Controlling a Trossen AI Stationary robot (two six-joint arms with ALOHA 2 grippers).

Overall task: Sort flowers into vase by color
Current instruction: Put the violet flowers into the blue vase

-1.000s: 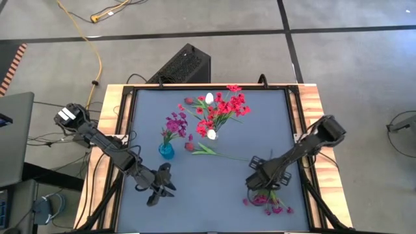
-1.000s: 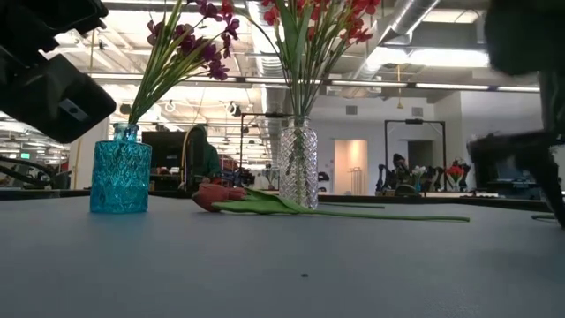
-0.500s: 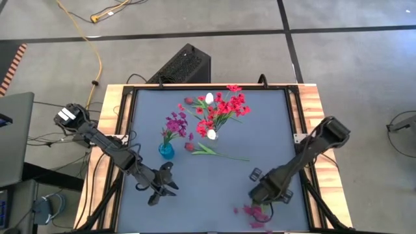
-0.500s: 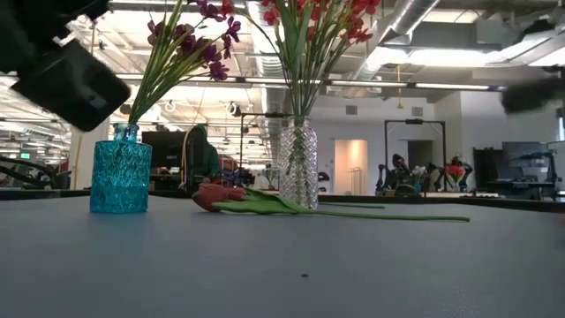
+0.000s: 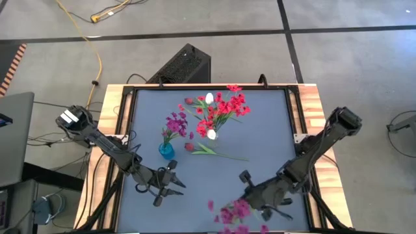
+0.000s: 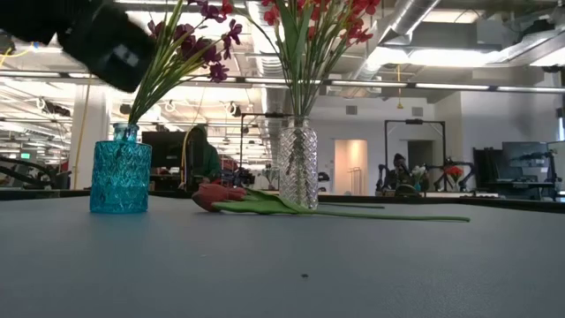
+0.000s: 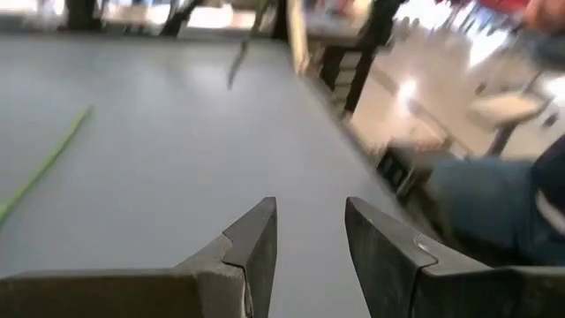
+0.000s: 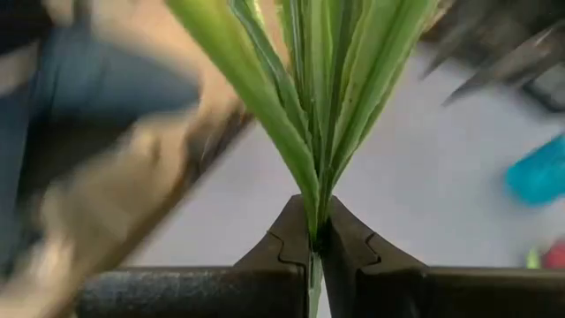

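Note:
A magenta-purple sprig (image 5: 231, 213) lies out near the table's near edge, and my right gripper (image 5: 252, 203) is shut on its green stems (image 8: 309, 106). A blue vase (image 5: 166, 151) stands on its base left of centre, holding magenta flowers (image 5: 175, 123). A clear glass vase (image 6: 298, 163) holds red flowers (image 5: 224, 107) and white buds. A pink-red tulip (image 5: 192, 147) lies flat on the table between the vases, its stem pointing right. My left gripper (image 5: 170, 185) hovers open near the near left, holding nothing. My right gripper pinches the bundle of green stems and leaves (image 8: 313, 225) between its two fingers (image 8: 291, 234). The stems fan out beyond the fingertips, and the magenta blossoms (image 5: 227, 214) sit toward the table's left of the gripper. Whether the sprig is clear of the table cannot be told.
The table has raised wooden side rails (image 5: 315, 104). A black box (image 5: 185, 65) stands behind the far edge. The near middle of the grey top (image 5: 201, 185) has the magenta sprig over it. In the room beyond the table a person (image 6: 201, 155) sits far off.
My right gripper has gone toward the near edge and then toward the table's left. The magenta sprig has gone with it from the near right corner and has turned, so its blossoms now point left. My left gripper has shifted a little toward the right.

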